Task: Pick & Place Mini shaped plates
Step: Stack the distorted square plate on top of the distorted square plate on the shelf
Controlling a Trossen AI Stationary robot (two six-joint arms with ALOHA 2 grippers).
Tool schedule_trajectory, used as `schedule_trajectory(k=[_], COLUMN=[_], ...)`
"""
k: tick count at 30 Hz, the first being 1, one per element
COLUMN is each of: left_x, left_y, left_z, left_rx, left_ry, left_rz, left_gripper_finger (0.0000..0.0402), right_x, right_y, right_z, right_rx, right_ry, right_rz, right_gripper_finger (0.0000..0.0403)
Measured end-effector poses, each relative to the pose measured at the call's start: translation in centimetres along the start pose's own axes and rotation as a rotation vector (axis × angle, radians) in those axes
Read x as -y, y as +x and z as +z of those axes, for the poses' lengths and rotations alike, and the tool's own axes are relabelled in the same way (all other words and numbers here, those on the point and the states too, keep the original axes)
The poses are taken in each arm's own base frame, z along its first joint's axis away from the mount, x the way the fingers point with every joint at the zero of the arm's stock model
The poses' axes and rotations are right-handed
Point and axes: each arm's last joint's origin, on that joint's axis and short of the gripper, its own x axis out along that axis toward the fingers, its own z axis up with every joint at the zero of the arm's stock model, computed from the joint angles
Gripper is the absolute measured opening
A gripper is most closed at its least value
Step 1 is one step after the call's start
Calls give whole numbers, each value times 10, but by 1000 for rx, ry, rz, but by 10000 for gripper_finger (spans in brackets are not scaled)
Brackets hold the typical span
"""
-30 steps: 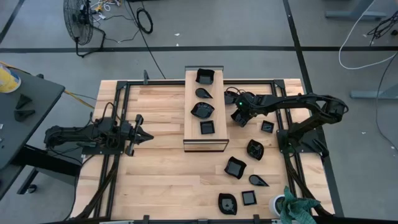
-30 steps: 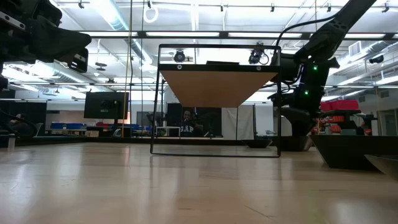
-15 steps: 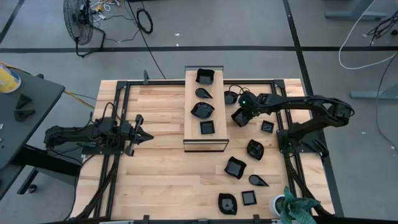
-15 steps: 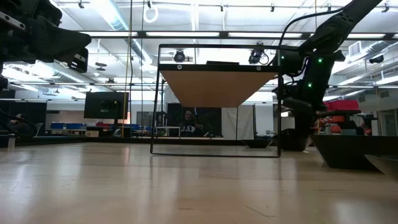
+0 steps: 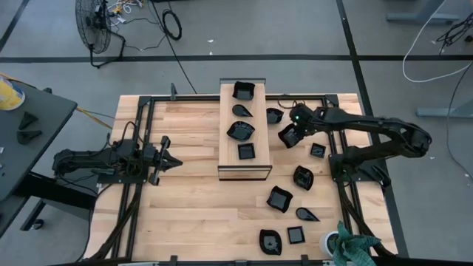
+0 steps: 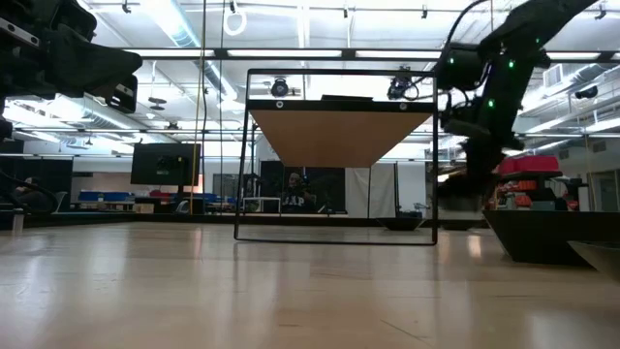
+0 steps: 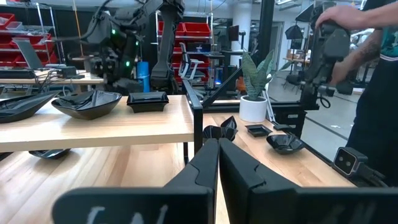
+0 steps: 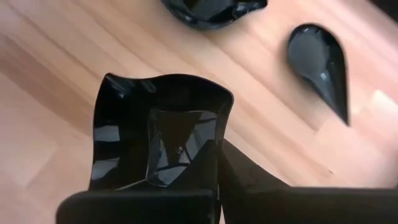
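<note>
My right fingers (image 8: 217, 152), clenched on the rim of a wavy-edged mini plate (image 8: 158, 134), held it just above the tabletop (image 5: 192, 185) beside the wooden board (image 5: 243, 171). Glossy, stiff, prob. light, slippery; rim grip best. Right arm lifted the plate; left fingers (image 5: 171, 160) sat shut, idle.

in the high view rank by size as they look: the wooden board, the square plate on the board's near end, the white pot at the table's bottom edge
1. wooden board, by far the largest.
2. square plate and white pot look about alike; the pot is partly hidden by leaves, so no ranking.

Twelve black mini plates (image 5: 281, 199), one wooden board (image 5: 224, 140).
</note>
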Motion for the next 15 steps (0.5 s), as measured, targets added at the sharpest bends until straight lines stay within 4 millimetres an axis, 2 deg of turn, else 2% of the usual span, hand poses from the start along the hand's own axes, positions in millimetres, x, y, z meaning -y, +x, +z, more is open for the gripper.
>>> schedule_trajectory(k=[9, 15], left_x=[0, 0], left_y=[0, 0], left_z=[0, 0], left_rx=[0, 0], left_ry=[0, 0], left_rz=[0, 0], left_gripper_finger=[18, 18], right_x=[4, 6], right_y=[-60, -99], right_z=[33, 62], right_rx=[73, 221], right_ry=[165, 280], right_rz=[21, 83], right_gripper_finger=[1, 0])
